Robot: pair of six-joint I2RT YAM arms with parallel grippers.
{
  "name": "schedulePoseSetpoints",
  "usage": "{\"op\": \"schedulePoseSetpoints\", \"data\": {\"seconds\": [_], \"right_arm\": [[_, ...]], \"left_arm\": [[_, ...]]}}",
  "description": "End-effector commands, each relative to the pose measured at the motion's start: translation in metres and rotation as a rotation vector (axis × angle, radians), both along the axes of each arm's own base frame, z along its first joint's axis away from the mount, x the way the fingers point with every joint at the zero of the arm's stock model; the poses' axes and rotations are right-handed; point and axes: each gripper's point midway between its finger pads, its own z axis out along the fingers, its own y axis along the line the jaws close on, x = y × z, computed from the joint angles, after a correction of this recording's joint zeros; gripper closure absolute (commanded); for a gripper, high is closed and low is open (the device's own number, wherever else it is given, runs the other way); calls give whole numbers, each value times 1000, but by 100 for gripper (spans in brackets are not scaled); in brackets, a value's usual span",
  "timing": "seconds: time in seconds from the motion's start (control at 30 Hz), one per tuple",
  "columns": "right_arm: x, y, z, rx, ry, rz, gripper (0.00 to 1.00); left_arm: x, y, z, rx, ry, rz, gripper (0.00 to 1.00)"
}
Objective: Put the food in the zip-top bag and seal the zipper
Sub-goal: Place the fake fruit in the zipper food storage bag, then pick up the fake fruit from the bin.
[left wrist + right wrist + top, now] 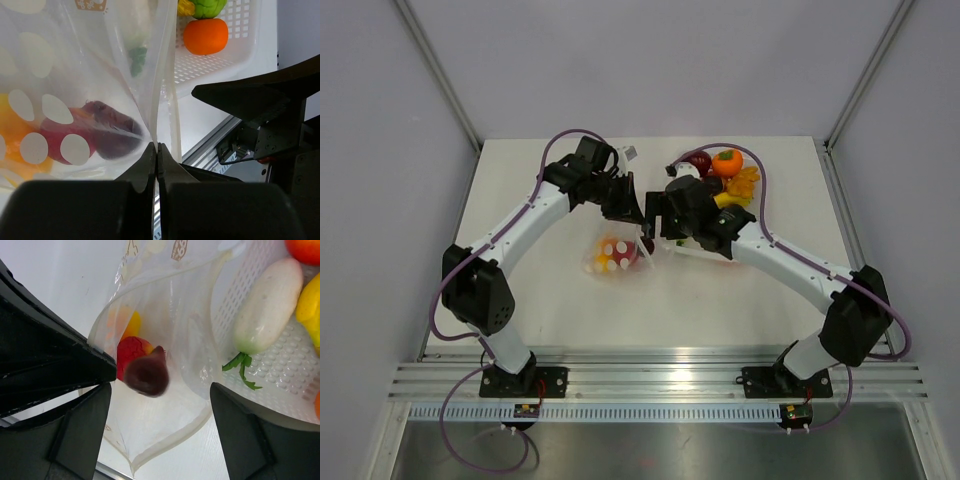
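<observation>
We see the left tool (157,155) pressed together on the upper edge of the zip-top bag (100,60), holding it up over the desk (740,300) just beside the white tray (280,385). The right tool (157,390) is spread wide over the bag's mouth, touching nothing. A dark purple piece (146,374) sits loose inside the opening, against a red piece (129,351).

We judge the main risk to be that single pinch. The film is slick and floppy, so the added weight could pull it out of the fingers and spill the load. The mouth could also sag shut, and the next piece would then bounce off onto the desk. The zipper (172,115) looks unsealed, and it may fold over on itself. A white vegetable (267,305) and an orange piece (205,36) lie in the tray, so we think more trips are needed.

Small brown and orange printing shows near the bag's top edge, but we cannot read it.
</observation>
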Motion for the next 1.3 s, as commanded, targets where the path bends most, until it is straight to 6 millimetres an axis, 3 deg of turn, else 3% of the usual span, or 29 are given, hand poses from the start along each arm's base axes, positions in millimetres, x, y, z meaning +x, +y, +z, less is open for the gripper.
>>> {"op": "schedulePoseSetpoints", "data": {"seconds": [0.0,0.17,0.23,0.33,0.4,0.5,0.57,0.63,0.67,0.73,0.77,0.83,0.97,1.0,1.27], "right_arm": [[14,-5,46,30,-121,-64,15],[34,-62,52,-37,-177,-250,31],[48,-97,46,-37,-161,-342,40],[68,-141,32,-43,-114,-453,41],[84,-165,24,-49,-94,-512,35],[105,-184,16,-42,-75,-551,27],[118,-191,5,-37,-48,-563,24],[133,-201,7,-8,-51,-575,17],[139,-203,-4,-11,-27,-575,14],[154,-211,-1,15,-30,-579,9],[161,-212,-11,12,-7,-579,8],[175,-215,-5,36,-20,-568,8],[198,-216,-20,46,11,-558,7],[203,-214,-15,59,-4,-552,7],[231,-215,-21,83,-2,-543,7]], "left_arm": [[-5,-6,27,-72,-48,-26,100],[-4,-3,27,-66,-50,-16,100],[-3,-1,26,-60,-55,-12,100],[-3,0,26,-56,-59,-7,100],[-3,1,26,-52,-62,-5,100],[-3,1,24,-48,-56,-5,100],[-3,1,23,-47,-55,-5,100],[-4,1,21,-45,-51,-8,100],[-4,1,21,-43,-51,-8,100],[-5,2,21,-40,-51,-11,100],[-5,2,21,-35,-51,-14,100],[-4,2,20,-31,-50,-15,100],[-5,3,18,-24,-41,-16,100],[-6,3,17,-26,-40,-20,100],[-4,3,9,-18,-27,-17,100]]}}
